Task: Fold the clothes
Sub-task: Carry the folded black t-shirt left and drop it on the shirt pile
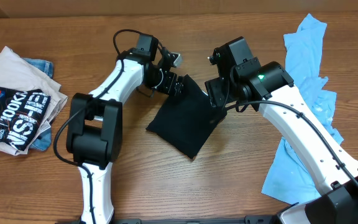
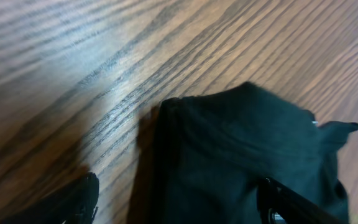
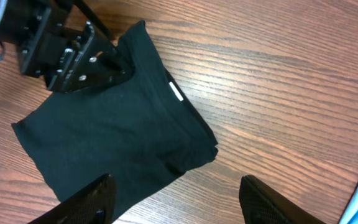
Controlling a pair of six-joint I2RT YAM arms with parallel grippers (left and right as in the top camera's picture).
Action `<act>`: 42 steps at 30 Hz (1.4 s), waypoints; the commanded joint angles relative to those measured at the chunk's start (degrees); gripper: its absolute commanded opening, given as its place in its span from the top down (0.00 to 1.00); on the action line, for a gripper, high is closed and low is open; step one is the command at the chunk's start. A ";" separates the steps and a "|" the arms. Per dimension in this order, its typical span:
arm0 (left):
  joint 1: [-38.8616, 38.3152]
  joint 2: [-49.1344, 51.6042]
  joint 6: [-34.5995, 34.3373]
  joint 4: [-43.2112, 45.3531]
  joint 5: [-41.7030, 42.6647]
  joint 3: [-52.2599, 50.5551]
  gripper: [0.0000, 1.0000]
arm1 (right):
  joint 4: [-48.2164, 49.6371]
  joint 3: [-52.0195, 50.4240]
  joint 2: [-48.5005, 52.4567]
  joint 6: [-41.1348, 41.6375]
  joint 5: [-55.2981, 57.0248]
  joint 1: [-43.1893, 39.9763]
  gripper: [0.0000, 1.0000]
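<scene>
Cloth (image 1: 185, 121) at table's (image 1: 197, 193) middle; left gripper (image 1: 178, 84) gaping over its corner, right gripper (image 1: 215, 94) gaping alongside.

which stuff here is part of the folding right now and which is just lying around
In hand: black garment; left gripper and right gripper, both open over it.
Lying about: light blue garment at right; printed black t-shirt, beige garment, denim piece piled at left.
</scene>
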 commanded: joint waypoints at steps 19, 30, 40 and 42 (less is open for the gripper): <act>2.40 1.97 3.52 -13.84 9.92 4.57 0.96 | -0.42 1.09 -0.66 2.03 1.09 -1.68 0.34; 18.71 -25.33 -0.63 -21.92 -17.62 6.78 0.96 | -1.05 1.09 -0.68 3.08 1.27 -6.40 0.34; 31.95 -36.44 -0.59 -24.20 -28.79 6.78 0.96 | -1.36 1.09 -0.68 3.08 1.25 -6.49 0.34; 34.27 -36.57 -0.61 -24.20 -28.76 6.78 0.96 | -1.68 1.09 -0.68 3.08 1.27 -6.49 0.34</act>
